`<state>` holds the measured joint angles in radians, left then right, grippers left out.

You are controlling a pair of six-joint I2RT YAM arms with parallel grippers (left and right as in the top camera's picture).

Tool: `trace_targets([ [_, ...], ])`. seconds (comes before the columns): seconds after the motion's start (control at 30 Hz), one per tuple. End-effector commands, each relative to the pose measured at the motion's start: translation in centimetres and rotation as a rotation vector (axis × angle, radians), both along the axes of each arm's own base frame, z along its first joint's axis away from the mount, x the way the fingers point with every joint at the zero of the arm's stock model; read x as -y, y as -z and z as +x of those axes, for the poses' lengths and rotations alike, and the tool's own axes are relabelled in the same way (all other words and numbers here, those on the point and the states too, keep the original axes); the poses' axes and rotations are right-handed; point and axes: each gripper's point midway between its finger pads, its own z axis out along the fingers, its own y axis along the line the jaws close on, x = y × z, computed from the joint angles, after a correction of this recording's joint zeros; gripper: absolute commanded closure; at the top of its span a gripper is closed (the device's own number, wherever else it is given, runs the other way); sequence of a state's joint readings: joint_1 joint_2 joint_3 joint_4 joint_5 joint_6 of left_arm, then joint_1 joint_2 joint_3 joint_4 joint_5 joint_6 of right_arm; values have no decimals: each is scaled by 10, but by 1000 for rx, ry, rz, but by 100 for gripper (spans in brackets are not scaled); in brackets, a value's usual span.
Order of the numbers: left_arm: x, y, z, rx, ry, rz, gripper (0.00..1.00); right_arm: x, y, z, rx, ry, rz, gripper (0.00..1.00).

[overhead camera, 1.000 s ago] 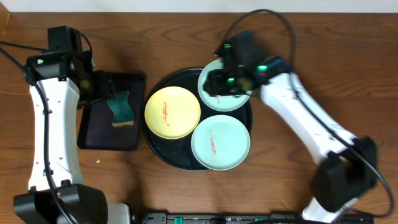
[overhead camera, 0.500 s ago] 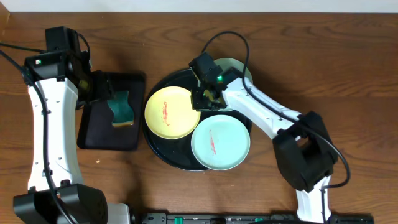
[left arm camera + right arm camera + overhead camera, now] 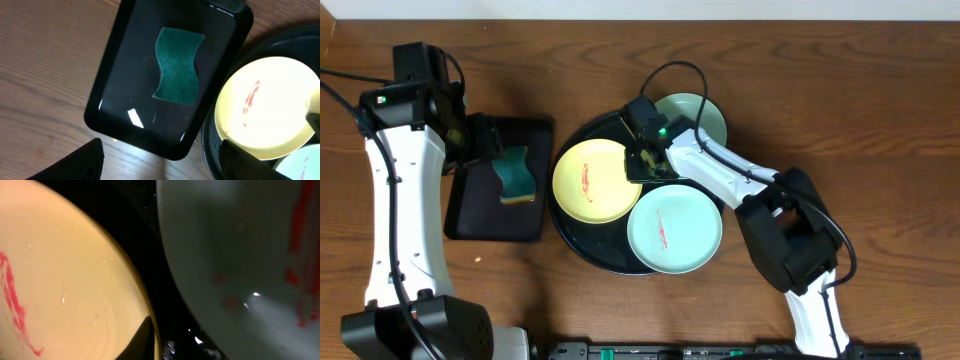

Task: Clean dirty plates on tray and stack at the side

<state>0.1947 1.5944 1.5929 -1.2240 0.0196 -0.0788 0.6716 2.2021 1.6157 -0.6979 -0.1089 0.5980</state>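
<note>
right gripper [image 3: 645,162] half-hides rear turquoise plate [image 3: 706,112], its opening unreadable; left gripper [image 3: 161,152] gapes empty.

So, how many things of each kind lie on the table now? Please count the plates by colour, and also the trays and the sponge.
Yellow plate: 1
Turquoise plates: 2
Round black tray: 1
Rectangular black tray: 1
Green sponge: 1
Total: 6
</note>
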Motion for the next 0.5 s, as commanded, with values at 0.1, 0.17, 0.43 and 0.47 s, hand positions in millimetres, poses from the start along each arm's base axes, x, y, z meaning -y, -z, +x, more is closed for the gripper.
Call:
trace_targets([
  [0.1,-4,0,4,22,2,20,26,-4,13,-1,20,-15,-51,99],
  [0.17,-4,6,5,16,19,23,26,-5,15,-3,18,-24,-54,99],
  [0.43,-3,48,9,-101,106,7,29,-4,16,-3,20,-34,-60,99],
  [0.47,-4,55,12,-114,111,3,30,-4,16,-3,22,-40,-61,99],
])
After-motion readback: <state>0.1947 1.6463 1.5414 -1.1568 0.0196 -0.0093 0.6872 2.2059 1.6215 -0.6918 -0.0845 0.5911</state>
